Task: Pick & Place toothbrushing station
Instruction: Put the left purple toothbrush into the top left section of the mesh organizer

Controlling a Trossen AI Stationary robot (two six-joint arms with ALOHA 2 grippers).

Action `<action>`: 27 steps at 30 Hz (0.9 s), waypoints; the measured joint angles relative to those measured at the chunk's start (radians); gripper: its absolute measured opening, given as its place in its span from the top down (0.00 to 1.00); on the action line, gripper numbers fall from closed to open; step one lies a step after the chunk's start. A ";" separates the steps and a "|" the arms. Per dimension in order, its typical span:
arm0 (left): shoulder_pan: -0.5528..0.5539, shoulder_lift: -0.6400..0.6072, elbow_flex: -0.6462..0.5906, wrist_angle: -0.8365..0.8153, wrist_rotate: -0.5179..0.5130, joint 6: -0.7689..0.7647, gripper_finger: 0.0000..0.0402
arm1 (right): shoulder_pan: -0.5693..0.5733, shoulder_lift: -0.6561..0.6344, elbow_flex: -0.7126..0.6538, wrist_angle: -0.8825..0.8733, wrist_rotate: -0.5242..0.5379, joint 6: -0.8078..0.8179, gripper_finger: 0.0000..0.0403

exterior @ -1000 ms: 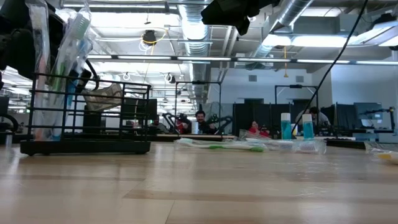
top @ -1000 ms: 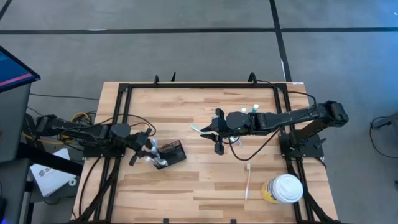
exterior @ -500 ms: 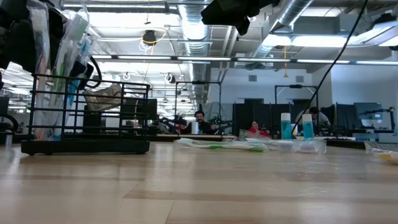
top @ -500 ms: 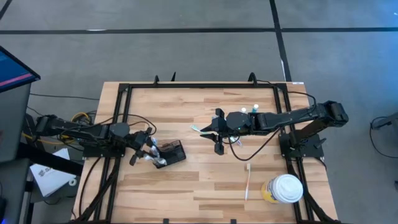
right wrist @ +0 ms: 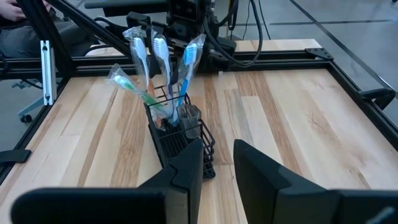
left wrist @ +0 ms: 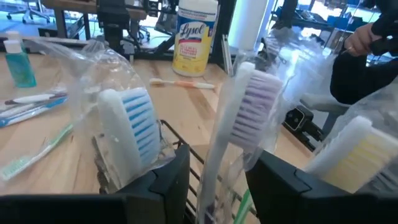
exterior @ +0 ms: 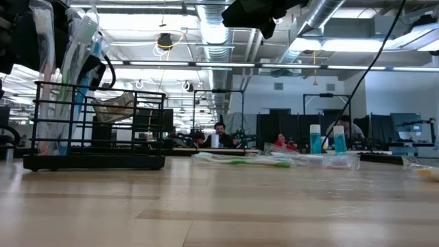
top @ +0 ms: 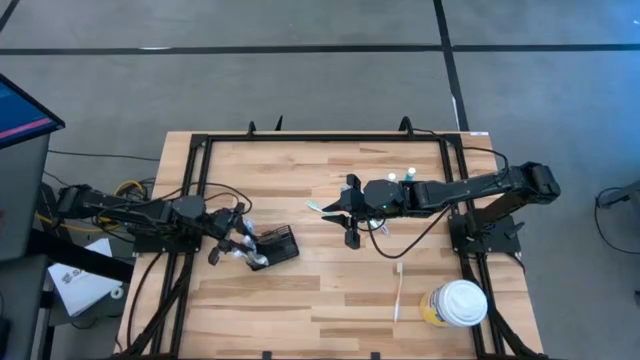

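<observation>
Toothbrushing station: black wire holder, upright on the table, left of centre, nearer the left edge; wrapped toothbrushes stand in it.
Left gripper: at the station's left end, fingers parted around a toothbrush handle, not clamped.
Right gripper: mid-table, apart from station, part open, holding nothing.
Near right corner: white-lidded wipes canister, loose toothbrush.

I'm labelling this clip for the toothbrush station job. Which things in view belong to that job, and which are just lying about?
Part of the job:
- toothbrushing station, black wire holder with wrapped toothbrushes standing in it
- left gripper, at the brush heads, jaws open

Just lying about:
- loose toothbrush
- wipes canister
- two small bottles
- right gripper, hovering mid-table
</observation>
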State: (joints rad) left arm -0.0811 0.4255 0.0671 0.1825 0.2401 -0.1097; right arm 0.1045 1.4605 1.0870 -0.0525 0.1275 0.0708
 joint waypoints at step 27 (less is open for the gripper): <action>0.000 0.025 -0.003 0.069 0.091 -0.065 0.63 | 0.001 0.000 0.000 -0.001 0.000 0.000 0.80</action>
State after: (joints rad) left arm -0.0811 0.4505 0.0640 0.2514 0.3314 -0.1745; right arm 0.1055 1.4605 1.0870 -0.0531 0.1272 0.0708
